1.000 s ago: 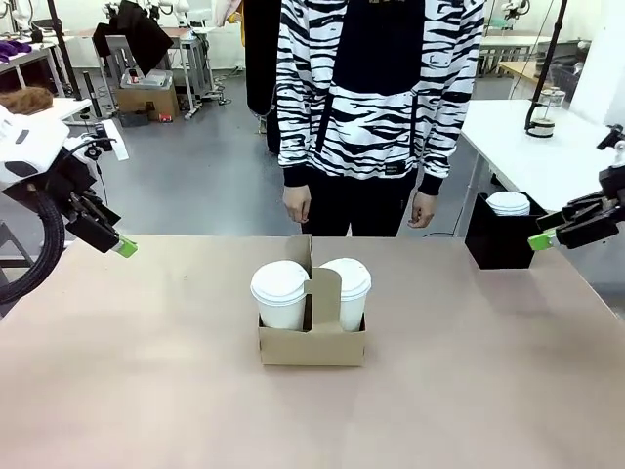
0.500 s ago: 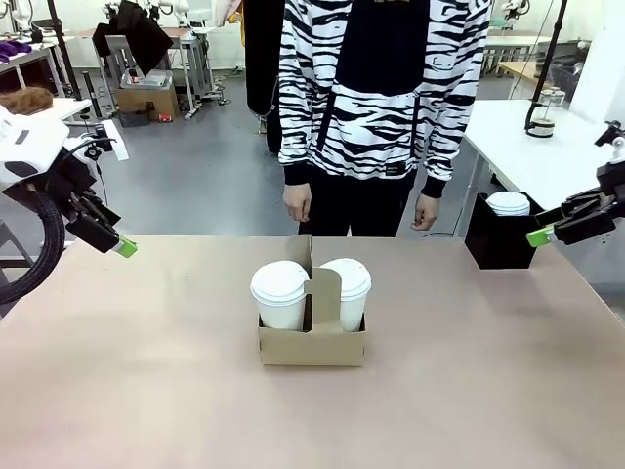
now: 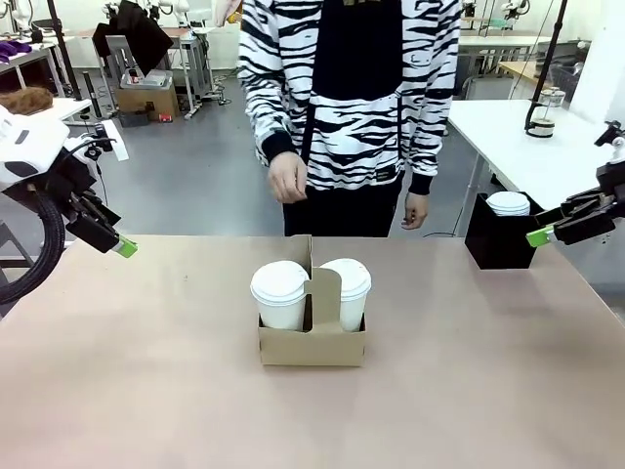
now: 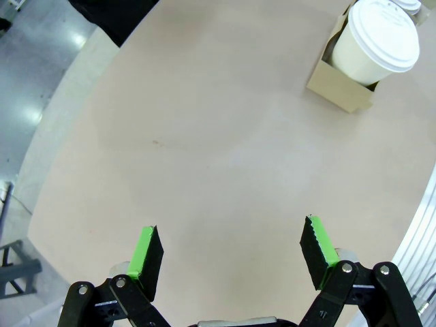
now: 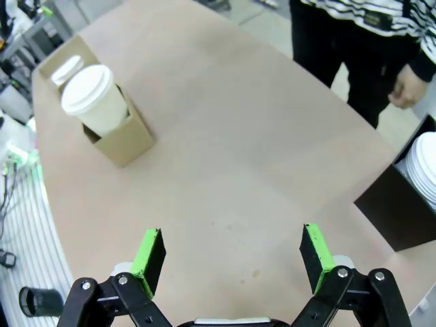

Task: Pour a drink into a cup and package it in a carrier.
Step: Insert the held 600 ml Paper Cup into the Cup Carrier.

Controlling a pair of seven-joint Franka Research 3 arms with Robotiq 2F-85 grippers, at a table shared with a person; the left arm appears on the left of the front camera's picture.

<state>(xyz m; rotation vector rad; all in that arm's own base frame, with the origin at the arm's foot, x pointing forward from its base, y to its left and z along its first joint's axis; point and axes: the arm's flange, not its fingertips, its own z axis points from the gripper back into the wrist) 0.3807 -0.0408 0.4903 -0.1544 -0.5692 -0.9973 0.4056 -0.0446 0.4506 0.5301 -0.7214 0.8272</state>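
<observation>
Two white lidded cups [image 3: 280, 293] [image 3: 345, 291] stand upright in the brown cardboard carrier [image 3: 312, 344] at the table's middle. The lids hide the drink. My left gripper [image 3: 117, 244] hovers open at the table's left edge, far from the carrier. Over the right edge my right gripper [image 3: 542, 234] is open too, beside a black box. In the left wrist view the gripper [image 4: 231, 238] is open over bare table, with a cup [image 4: 378, 44] and the carrier [image 4: 340, 85] at top right. The right wrist view shows that gripper [image 5: 231, 245] open, with a cup [image 5: 95, 95] and the carrier [image 5: 122, 139] at upper left.
A black box [image 3: 498, 244] holding stacked white lids [image 3: 508, 203] sits at the table's right rear, also in the right wrist view [image 5: 402, 211]. A person in a striped top stands at the far side, one hand [image 3: 288, 178] raised. A glass jug [image 3: 539, 115] stands on a white table behind.
The person has shifted to the left and lifted one hand to waist height. My right gripper shifted slightly a second ago and has held since. The cups, the carrier and my left arm are unmoved.
</observation>
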